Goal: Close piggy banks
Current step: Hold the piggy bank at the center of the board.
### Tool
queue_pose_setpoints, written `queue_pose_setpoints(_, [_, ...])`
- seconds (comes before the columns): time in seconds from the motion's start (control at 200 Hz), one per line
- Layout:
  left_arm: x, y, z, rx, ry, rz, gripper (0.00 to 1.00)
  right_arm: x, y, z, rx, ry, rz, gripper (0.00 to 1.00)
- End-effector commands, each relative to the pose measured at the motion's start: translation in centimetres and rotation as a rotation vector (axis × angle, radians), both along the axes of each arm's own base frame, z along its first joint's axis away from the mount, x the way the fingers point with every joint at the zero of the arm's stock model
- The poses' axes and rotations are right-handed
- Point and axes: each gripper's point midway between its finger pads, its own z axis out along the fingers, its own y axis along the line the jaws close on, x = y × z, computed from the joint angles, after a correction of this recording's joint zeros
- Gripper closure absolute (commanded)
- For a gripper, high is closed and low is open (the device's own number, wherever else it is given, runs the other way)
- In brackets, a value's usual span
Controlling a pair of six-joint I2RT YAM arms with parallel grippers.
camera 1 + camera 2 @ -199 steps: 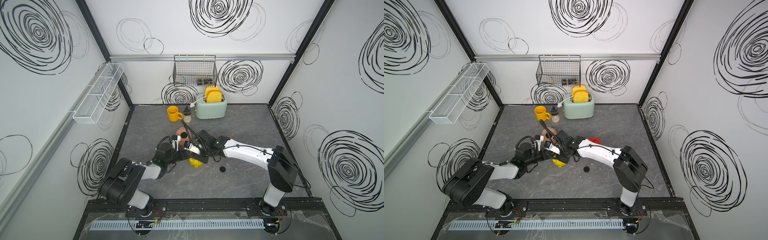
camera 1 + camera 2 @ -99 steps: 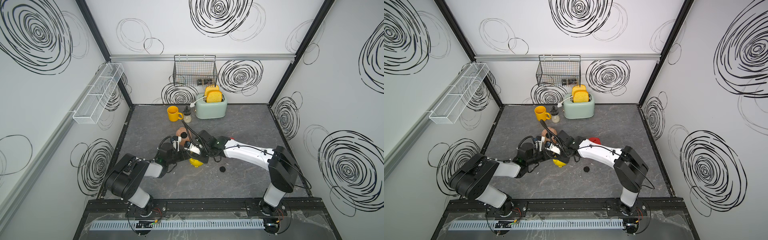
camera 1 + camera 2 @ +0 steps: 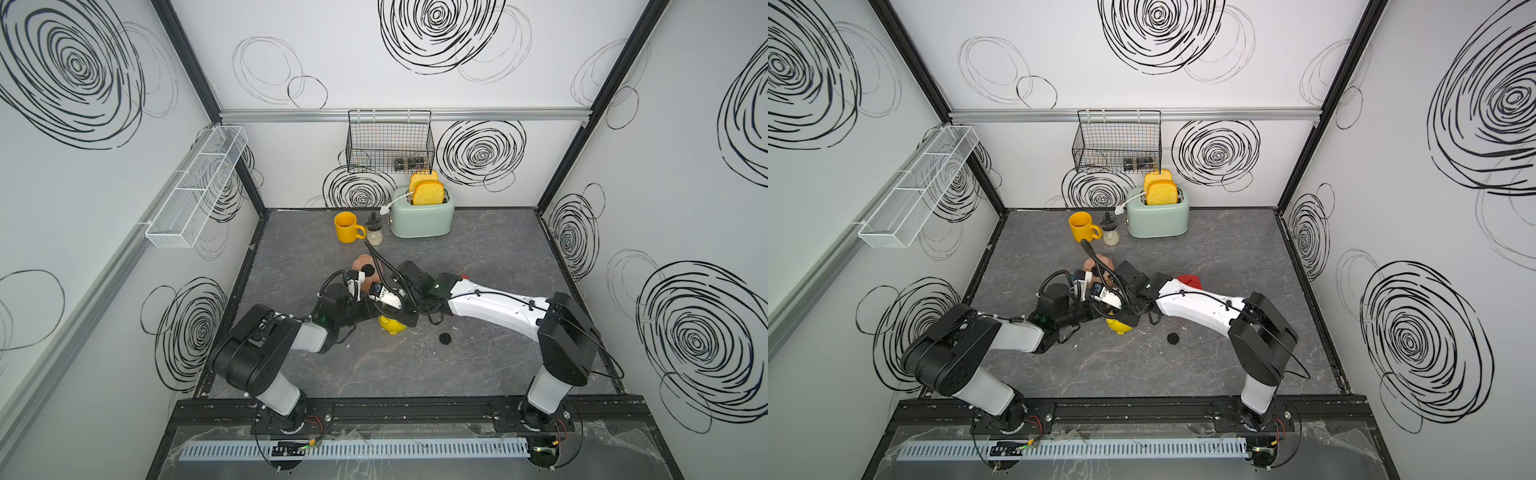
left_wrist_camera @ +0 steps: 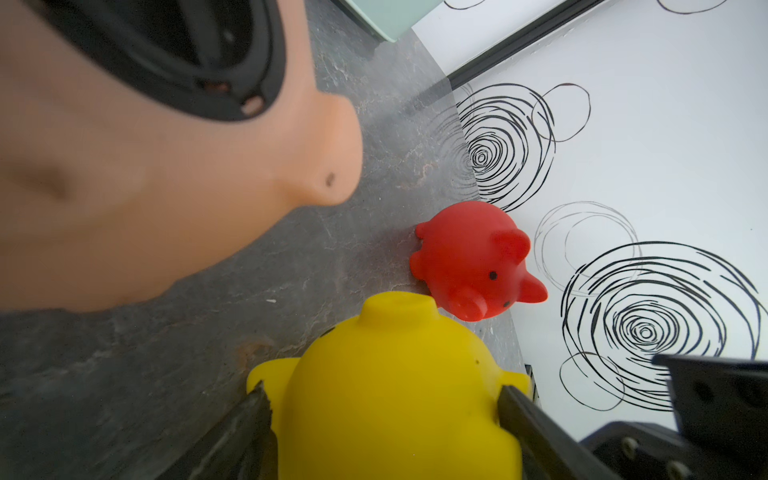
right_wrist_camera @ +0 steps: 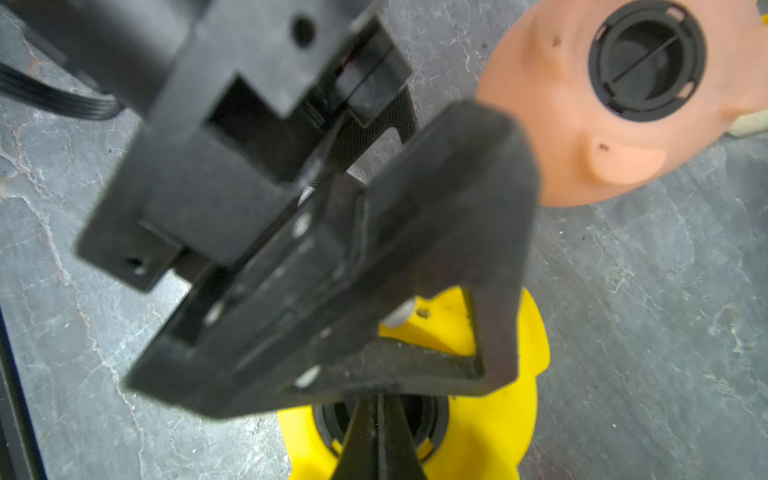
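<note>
The yellow piggy bank (image 4: 395,395) lies belly-up mid-table, under both wrists (image 3: 392,326). My left gripper (image 4: 382,390) is closing around it, a finger (image 4: 257,411) at each flank. My right gripper (image 5: 378,411) is shut, its tips down in the black plug (image 5: 428,419) set in the yellow pig's belly hole. The pale pink piggy bank (image 5: 582,158) lies belly-up just behind, with a black plug (image 5: 646,58) in its hole. The red piggy bank (image 4: 465,257) stands to the right, mostly hidden by my right arm in both top views (image 3: 1190,281).
A loose black plug (image 3: 445,338) lies in front of my right forearm. A yellow mug (image 3: 347,226), small bottle (image 3: 375,232) and toaster (image 3: 422,214) stand at the back. A wire basket (image 3: 388,141) and a white mesh shelf (image 3: 195,195) hang on the walls.
My left jaws have narrowed towards the yellow pig's sides and the left elbow has shifted slightly. The right arm and the pigs have stayed in place.
</note>
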Motion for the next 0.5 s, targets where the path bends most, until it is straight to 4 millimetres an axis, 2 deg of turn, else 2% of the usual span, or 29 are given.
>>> queue_pose_setpoints(0.0, [0.57, 0.06, -0.52, 0.018, 0.004, 0.019, 0.13, -1.98, -3.31, -3.89, -0.155, 0.09, -0.004, 1.0])
queue_pose_setpoints(0.355, [0.37, 0.12, -1.05, 0.02, 0.012, 0.018, 0.15, -1.05, -3.82, -3.49, -0.139, 0.093, -0.1, 1.0])
queue_pose_setpoints(0.495, [0.3, 0.06, -1.2, 0.018, 0.015, 0.016, 0.16, -1.27, -3.86, -3.38, -0.125, 0.108, -0.124, 1.0])
